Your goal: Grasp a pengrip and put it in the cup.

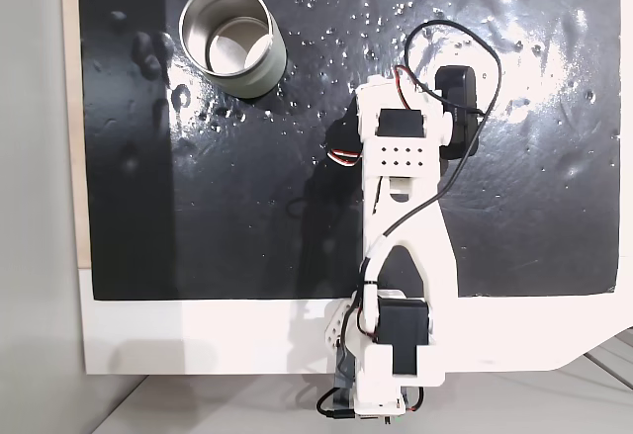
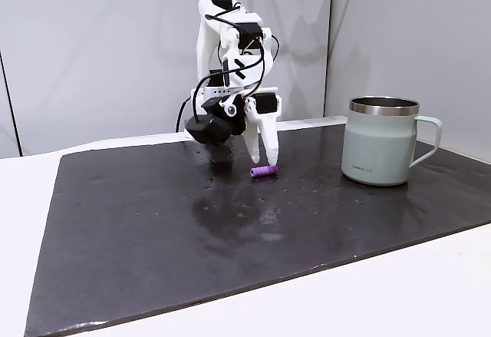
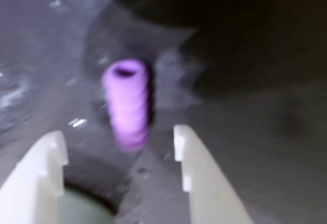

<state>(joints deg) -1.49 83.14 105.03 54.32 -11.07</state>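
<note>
1. Grasp not made yet: the small purple ribbed pengrip tube [image 3: 127, 101] lies flat on the dark mat [image 2: 153, 229], just ahead of the white two-finger gripper [image 3: 117, 145].
2. Fingers are apart, straddling the pengrip's near end in the wrist view; nothing is clamped.
3. The pale grey-green metal cup with steel inside [image 2: 383, 141] stands upright, well apart from the pengrip, and looks empty.
4. Left: close, lift, carry, drop.
5. Small logo on the cup, unreadable.
</note>
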